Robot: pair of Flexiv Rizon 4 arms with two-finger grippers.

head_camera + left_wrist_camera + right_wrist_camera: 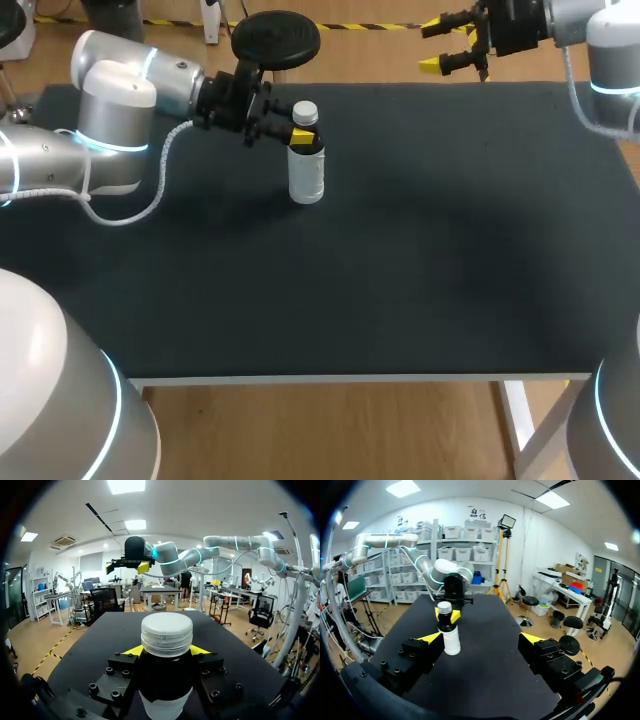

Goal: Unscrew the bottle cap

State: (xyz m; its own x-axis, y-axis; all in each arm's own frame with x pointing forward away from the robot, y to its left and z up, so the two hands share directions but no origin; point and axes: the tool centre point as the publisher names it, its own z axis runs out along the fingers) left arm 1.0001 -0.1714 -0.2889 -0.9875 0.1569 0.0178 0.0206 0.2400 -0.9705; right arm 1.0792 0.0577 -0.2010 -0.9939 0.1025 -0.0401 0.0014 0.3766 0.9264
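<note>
White ribbed plastic is the target here: the cap [305, 112] sits screwed on the bottle [307, 175], which stands upright on the dark surface [430, 260]. Just under the cap, the left pincer [298, 136] is clenched on the bottle's dark neck, with one yellow tip on each side. Well away from the bottle, beyond it and toward the robot's right, the right pincer [447, 48] hangs released with its fingers spread wide and nothing between them.

Several things could go wrong from here.

- **Collision under the cap:** The left fingers sit so close beneath the cap that there is little free height. If the right pincer comes down too low, it would likely strike those yellow tips rather than close on the cap.
- **Bottle tipping:** An off-centre approach could shove the bottle top sideways. That could tilt the bottle in the grip or skid its base across the surface.
- **Bottle turning with the cap:** If the hold on the neck is too light, the whole bottle may rotate with the cap, and the thread would not loosen.
- **Slipping on the cap:** The cap is small and round, so a shallow grip on it could slip.

Counted:
- One bottle
- One cap
- Two pincers
- One surface
</note>
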